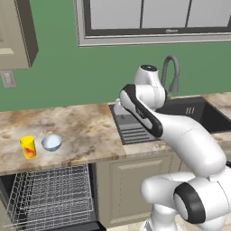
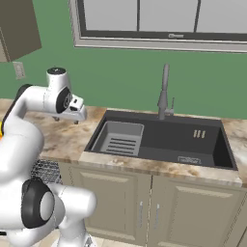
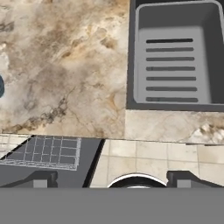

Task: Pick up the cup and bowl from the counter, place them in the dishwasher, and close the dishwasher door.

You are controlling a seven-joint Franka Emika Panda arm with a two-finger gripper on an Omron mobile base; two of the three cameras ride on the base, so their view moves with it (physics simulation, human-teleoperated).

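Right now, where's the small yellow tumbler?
In the left base view, the small yellow tumbler stands at the left of the beige marbled counter, just left of the pale blue-white bowl, above the pulled-out wire rack.

Green wall (image 1: 67, 72), window (image 2: 159, 19) (white-framed), dark sink (image 2: 183, 140)

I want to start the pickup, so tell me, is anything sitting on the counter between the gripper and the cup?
Yes, the bowl is between them. Only the bowl sits beside the cup, on the gripper's side; otherwise bare counter lies between.
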